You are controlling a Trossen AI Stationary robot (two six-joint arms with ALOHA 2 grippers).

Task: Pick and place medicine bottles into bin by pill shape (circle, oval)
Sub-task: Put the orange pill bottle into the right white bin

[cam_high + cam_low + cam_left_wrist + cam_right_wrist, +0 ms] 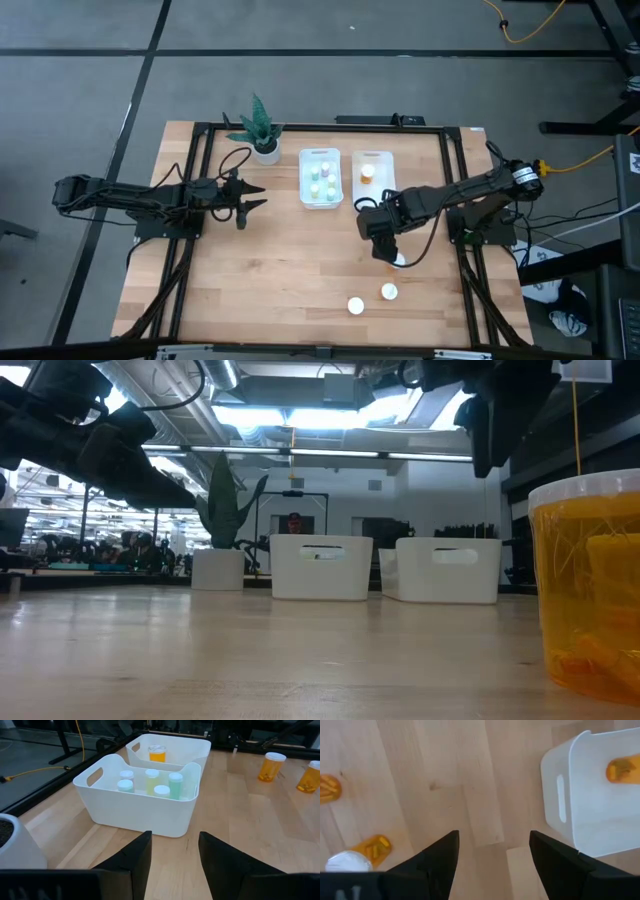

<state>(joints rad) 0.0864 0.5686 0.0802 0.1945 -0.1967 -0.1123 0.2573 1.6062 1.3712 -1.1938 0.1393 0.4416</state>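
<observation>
Two white bins stand at the table's far middle. The left bin (320, 178) holds several small pale bottles (147, 782). The right bin (372, 172) holds one amber bottle (622, 770). Three white-capped amber bottles stand on the table at the near right: one (399, 260) just beside my right gripper, two more (389, 291) (356, 305) nearer the front. My right gripper (492, 852) hangs open above the wood, pointing down, between the right bin and these bottles. My left gripper (175, 852) waits open, left of the bins, nothing between its fingers.
A green plant in a white pot (262, 132) stands at the far edge, left of the bins. A black frame (300, 127) runs around the table. In the low view one amber bottle (590, 590) looms close at the right.
</observation>
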